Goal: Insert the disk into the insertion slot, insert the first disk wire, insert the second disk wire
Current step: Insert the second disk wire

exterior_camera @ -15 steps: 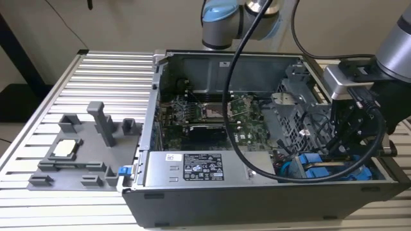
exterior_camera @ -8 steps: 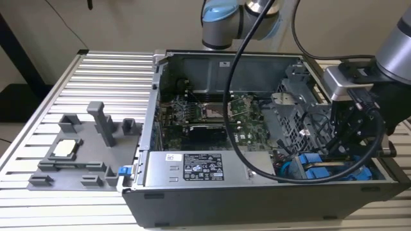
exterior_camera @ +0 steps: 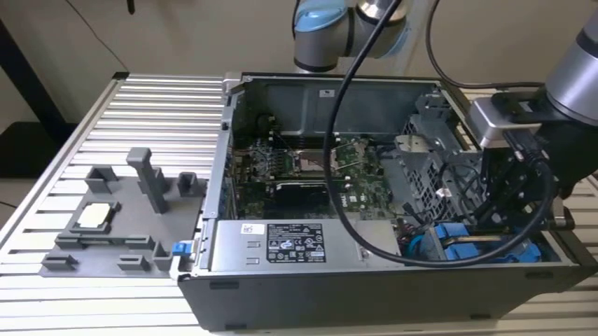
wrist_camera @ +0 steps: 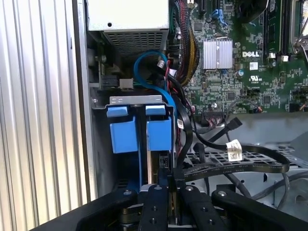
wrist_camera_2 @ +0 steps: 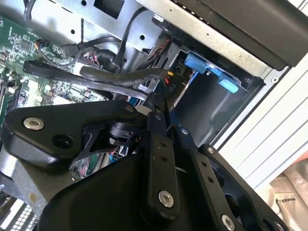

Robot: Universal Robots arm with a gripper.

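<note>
Two blue carrier fronts stand side by side in the grey drive cage [wrist_camera: 137, 100] at the open case's corner. The disk [wrist_camera: 159, 132] is the one in line with my gripper and sits inside the insertion slot; in the exterior view its blue [exterior_camera: 455, 246] shows low at the exterior view's right. My gripper [wrist_camera: 172, 204] hangs just behind it with its fingers [wrist_camera_2: 155, 144] drawn close together on a small dark plug of a disk wire [wrist_camera: 164, 162]. A blue disk wire [wrist_camera: 144, 60] loops from above down beside the carriers. The fingertips' contact is partly hidden.
Black cable bundles [wrist_camera: 240, 166] cross beside the gripper, one with a white tag [wrist_camera: 234, 149]. The motherboard [exterior_camera: 309, 164] and silver labelled power-supply box [exterior_camera: 294, 241] fill the case. A grey fixture plate [exterior_camera: 122, 217] with posts lies at the exterior view's left on the ribbed table [exterior_camera: 112, 294].
</note>
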